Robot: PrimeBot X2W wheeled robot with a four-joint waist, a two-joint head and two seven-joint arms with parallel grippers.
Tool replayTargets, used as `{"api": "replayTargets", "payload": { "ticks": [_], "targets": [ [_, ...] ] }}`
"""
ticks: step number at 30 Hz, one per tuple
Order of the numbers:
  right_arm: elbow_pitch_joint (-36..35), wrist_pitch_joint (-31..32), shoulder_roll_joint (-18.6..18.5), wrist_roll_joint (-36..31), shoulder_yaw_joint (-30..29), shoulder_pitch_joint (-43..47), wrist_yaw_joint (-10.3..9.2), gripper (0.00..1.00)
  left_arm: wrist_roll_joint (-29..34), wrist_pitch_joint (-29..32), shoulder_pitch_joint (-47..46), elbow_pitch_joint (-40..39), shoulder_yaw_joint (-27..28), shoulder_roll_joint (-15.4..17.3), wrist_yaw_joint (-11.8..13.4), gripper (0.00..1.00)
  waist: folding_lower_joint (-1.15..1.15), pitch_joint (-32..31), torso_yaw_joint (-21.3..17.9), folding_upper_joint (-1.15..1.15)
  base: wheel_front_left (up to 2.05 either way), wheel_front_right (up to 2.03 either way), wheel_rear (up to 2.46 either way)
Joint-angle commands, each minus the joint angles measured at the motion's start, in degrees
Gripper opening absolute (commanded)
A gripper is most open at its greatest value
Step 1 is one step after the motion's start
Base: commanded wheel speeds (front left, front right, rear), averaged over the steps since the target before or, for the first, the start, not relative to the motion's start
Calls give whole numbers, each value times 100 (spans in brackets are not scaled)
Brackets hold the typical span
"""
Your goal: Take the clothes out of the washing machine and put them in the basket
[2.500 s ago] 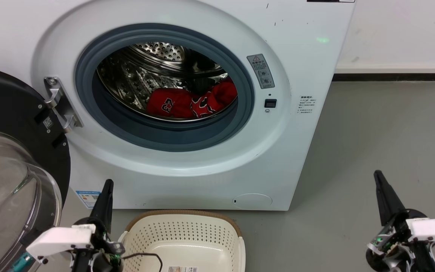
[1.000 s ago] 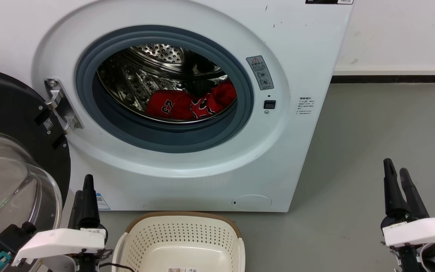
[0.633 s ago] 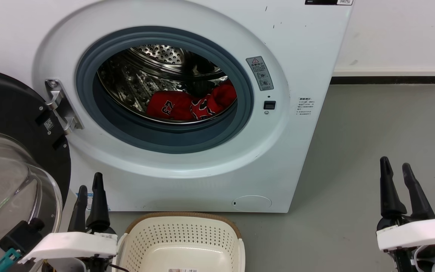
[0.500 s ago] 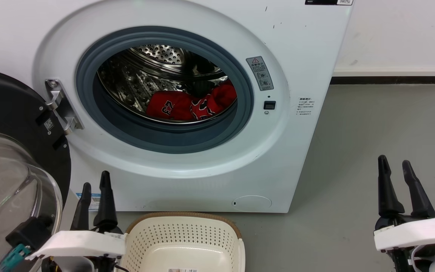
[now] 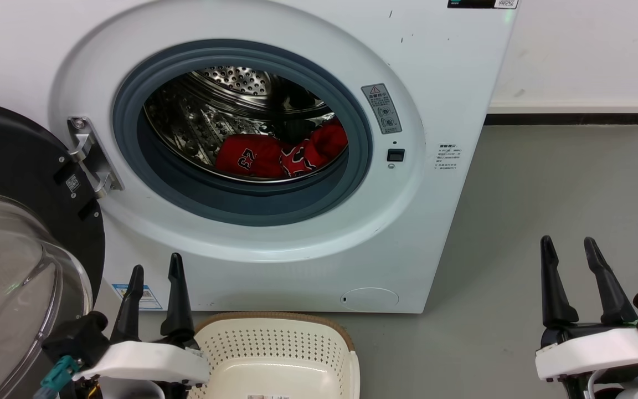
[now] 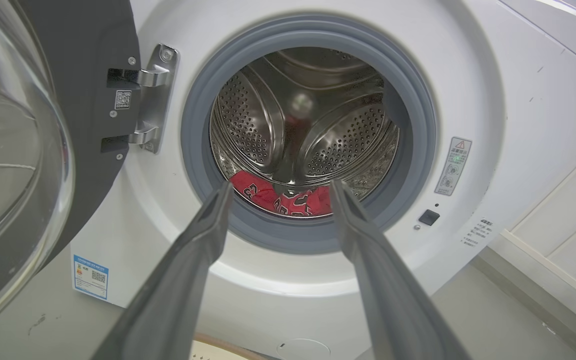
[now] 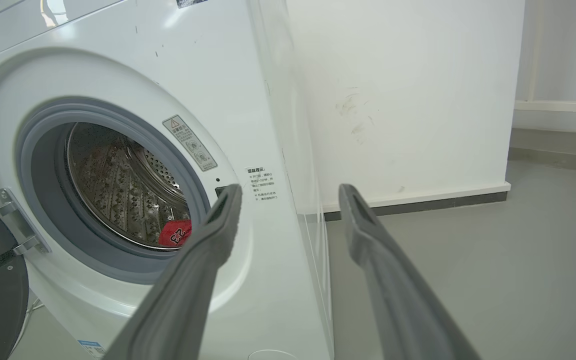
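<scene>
Head view | clothes (image 5: pixel 263 158) heap runs left-right in washing machine (image 5: pixel 435 83) | left gripper (image 5: pixel 156 263), right gripper (image 5: pixel 567 240): fingers apart

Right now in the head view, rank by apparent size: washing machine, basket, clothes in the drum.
1. washing machine
2. basket, cut off by the bottom edge and nearer the camera
3. clothes, deep in the drum and partly hidden, so their true size is unsure

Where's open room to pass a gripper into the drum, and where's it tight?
Free: the drum space above the clothes, ringed by the grey gasket; bare floor right of the washing machine. Crowded: lower left, where the open door, left gripper and basket sit close.
</scene>
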Motion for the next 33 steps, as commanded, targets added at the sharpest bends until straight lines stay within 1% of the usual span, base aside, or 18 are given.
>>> {"api": "replayTargets", "payload": {
  "ticks": [1, 12, 20, 27, 33],
  "targets": [
    [-63, -64, -37, -204, 11, 11, 0, 100, 222, -66, -3, -68, -47, 12, 41, 100, -1, -5, -2, 0, 0, 0, 0],
    [91, -218, -40, -907, 24, 110, 0, 100, 986, -225, 48, 15, -299, 86, 182, 100, -1, -28, -10, 0, 0, 0, 0],
    [110, -322, -42, -1336, 5, 147, 0, 100, 1381, -324, 83, 62, -455, 144, 284, 100, -1, -38, -18, 0, 0, 0, 0],
    [163, -404, -43, -1705, -1, 208, -1, 100, 1665, -411, 124, 275, -606, 165, 165, 100, -1, -62, -22, 0, 0, 0, 0],
    [131, -477, -45, -1898, 58, 200, -1, 100, 2052, -478, 127, 333, -730, 225, 183, 100, -1, -70, -34, 0, 0, 0, 0]
  ]
}}
